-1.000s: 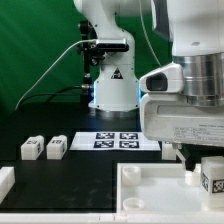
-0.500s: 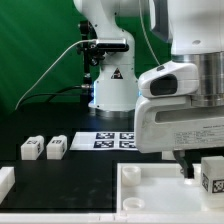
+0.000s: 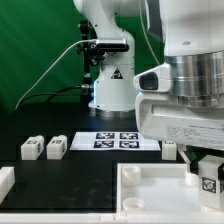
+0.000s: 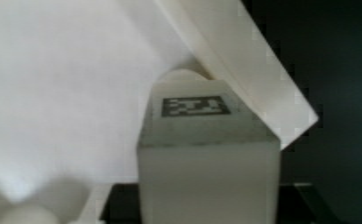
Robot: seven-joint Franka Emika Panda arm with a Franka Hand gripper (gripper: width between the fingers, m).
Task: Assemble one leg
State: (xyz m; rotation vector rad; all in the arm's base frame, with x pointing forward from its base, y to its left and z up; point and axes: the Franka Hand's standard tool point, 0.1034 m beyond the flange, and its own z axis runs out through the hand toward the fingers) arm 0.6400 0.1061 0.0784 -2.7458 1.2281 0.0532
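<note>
Looking first at the exterior view, the gripper [image 3: 200, 160] is seen at the right edge of the frame, low over the large white tray-like part [image 3: 150, 190] that fills the lower right. A leg [image 3: 209, 178] with its square tag facing outward is pinched between the dark fingers, upright, close above or at the tray's far right portion; contact cannot be confirmed. This placement is judged to serve seating the leg at a corner of the tray. Two more legs [image 3: 43, 148] are left lying side by side at the left middle of the frame, well apart from the arm, with the marker board [image 3: 115, 141] between them and the gripper, near the robot base [image 3: 110, 90].

In the wrist view, the held leg [image 4: 204, 150] fills the centre, its tag uppermost, one end pointing at the tray's raised rim [image 4: 249, 70], which runs diagonally across the upper frame. The fingers themselves just show at the bottom edge, on both sides of the leg; the alignment with the rim suggests a corner mount is being aimed for.
</note>
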